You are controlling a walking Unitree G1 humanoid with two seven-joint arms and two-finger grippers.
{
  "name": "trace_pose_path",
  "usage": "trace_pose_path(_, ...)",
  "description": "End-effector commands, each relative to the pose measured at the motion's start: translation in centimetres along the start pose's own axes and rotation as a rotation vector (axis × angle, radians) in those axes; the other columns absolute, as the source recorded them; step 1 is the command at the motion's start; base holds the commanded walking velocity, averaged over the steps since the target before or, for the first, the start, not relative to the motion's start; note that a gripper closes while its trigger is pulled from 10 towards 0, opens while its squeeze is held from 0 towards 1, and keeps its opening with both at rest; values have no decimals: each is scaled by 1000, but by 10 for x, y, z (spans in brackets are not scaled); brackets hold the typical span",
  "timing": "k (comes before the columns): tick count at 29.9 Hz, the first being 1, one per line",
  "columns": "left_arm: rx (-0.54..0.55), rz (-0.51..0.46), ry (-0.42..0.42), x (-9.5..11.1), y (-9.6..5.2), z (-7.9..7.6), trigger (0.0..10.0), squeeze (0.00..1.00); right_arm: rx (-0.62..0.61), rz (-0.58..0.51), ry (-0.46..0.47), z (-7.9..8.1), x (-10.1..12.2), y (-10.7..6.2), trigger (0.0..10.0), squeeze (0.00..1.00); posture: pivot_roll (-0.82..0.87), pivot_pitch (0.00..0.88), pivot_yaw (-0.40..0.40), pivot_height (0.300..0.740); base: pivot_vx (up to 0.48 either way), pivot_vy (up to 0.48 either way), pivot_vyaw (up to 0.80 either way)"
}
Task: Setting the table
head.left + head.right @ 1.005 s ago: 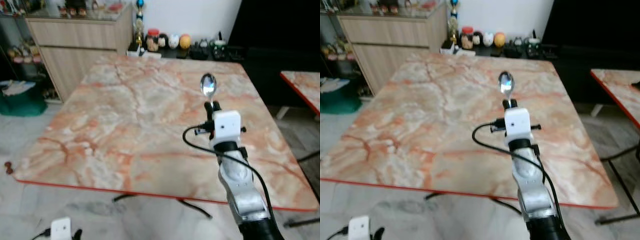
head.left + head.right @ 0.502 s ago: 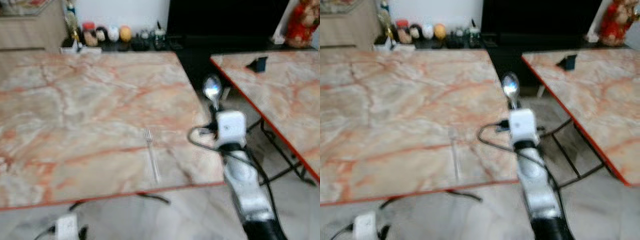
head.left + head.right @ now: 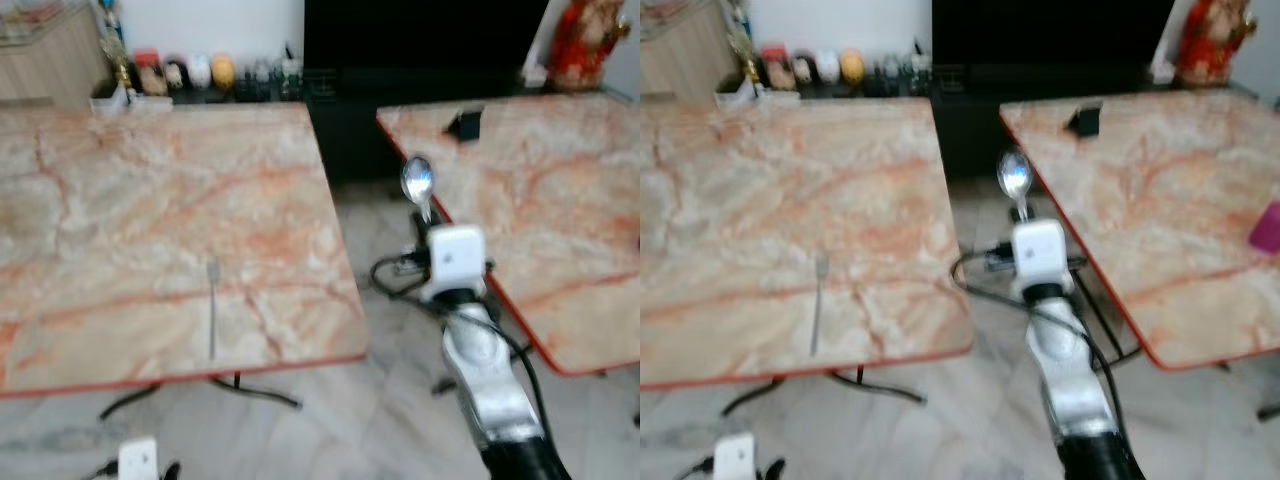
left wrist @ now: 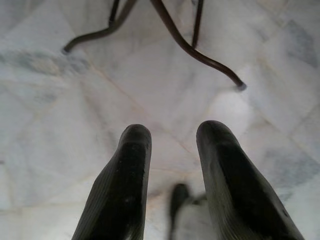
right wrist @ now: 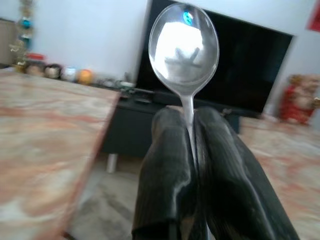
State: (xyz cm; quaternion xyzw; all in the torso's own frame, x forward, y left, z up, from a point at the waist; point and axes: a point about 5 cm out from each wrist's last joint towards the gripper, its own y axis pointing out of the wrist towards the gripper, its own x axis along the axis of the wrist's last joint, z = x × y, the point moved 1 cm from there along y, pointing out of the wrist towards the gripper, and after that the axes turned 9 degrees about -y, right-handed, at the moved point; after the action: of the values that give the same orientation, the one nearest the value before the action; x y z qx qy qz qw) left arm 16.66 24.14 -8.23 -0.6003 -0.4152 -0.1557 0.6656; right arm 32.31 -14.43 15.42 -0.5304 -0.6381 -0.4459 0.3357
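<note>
Two ribbed black fingers clamp a shiny oval-bowled spoon

Even indoor light; the head views are softly blurred. Beyond the right claw, the spoon bowl glares, background defocused.

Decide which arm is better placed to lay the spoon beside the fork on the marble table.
Right, probably. Its tool is shut on the shiny metal spoon, raised near the silver fork on the orange-veined marble table. The left tool hangs empty over the floor.
</note>
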Motion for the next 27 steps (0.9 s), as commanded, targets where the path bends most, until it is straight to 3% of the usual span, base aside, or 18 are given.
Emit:
trace_pose_path(1, 6, 3, 26, 0, -1, 6, 10000, 0, 17, -26, 12, 6, 7, 2, 10000, 0, -4, 0, -24, 740, 0, -382, 0)
trace_pose_path(27, -19, 6, 66, 3, 0, 5, 10000, 0, 12, -38, 12, 9, 10, 3, 10000, 0, -30, 0, 1, 740, 0, -375, 0)
